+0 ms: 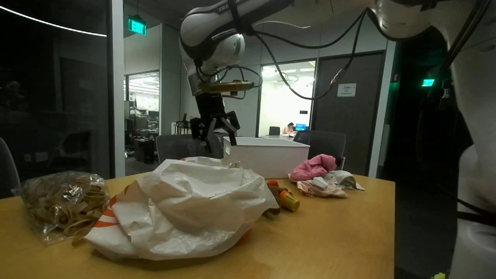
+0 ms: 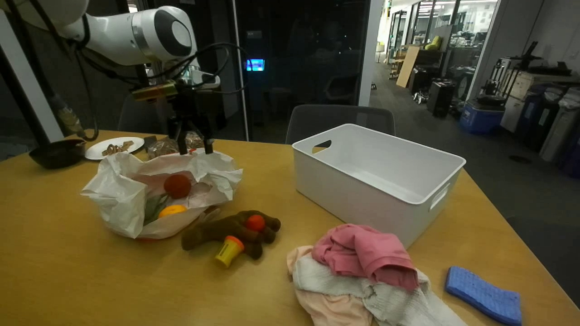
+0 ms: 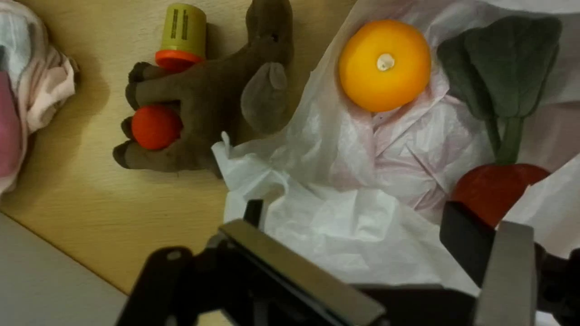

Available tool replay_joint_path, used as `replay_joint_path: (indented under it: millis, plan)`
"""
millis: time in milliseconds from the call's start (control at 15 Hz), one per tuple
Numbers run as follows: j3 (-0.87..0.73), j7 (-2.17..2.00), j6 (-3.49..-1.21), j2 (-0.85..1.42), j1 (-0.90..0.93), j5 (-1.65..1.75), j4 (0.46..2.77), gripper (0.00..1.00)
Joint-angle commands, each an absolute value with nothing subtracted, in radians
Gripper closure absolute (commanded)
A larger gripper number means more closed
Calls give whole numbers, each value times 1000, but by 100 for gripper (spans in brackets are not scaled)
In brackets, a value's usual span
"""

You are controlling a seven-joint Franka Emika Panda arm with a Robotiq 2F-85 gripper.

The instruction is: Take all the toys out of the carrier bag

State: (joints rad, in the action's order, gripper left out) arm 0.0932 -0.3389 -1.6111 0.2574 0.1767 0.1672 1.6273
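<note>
The crumpled white carrier bag lies on the table with its mouth open, as an exterior view shows. Inside it are an orange round toy and a red toy vegetable with dark green leaves. Beside the bag, on the table, lie a brown plush animal, a red ball against its legs and a yellow tub with an orange lid. My gripper is open and empty, pointing down over the bag's far rim. The bag's deeper folds are hidden.
A white bin stands on the table. Pink and white cloths lie in front of it, with a blue sponge near the edge. A clear bag of tan pieces, a plate and a black pan are also there.
</note>
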Motion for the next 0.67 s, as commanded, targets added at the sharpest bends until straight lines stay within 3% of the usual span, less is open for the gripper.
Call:
replay_joint_path:
  millis: [0, 600]
  plan:
    - [98, -229, -1611, 319, 169, 160, 1648, 0]
    - [140, -112, -1533, 381, 209, 148, 1660, 0]
